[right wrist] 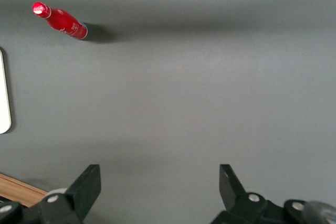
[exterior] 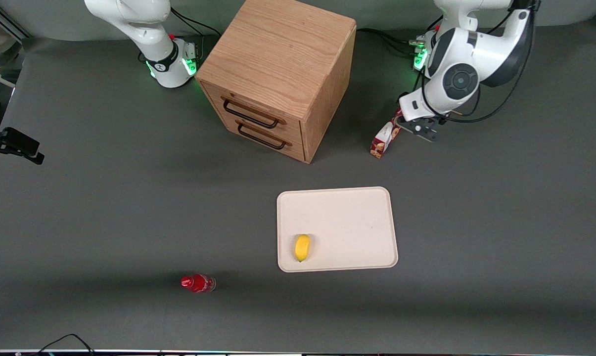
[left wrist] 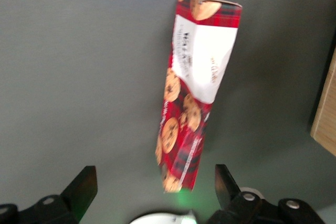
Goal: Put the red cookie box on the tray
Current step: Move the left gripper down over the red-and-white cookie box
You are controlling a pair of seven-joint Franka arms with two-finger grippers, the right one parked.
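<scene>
Now hovering wide open over the red cookie box [left wrist: 191, 90], hand [left wrist: 155, 184] gripping nothing; farther back than the tray [exterior: 347, 217].

Gripper [left wrist: 152, 187] just above red cookie box [exterior: 384, 138], tray [exterior: 347, 217] nearer camera, seemingly well apart

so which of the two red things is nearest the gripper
The red cookie box, right beside the open gripper near the cabinet; the red bottle stands nearer the front camera.

High front view over the whole tabletop [exterior: 105, 212]; left wrist view close above the red cookie box [left wrist: 191, 93], shared by both.
</scene>
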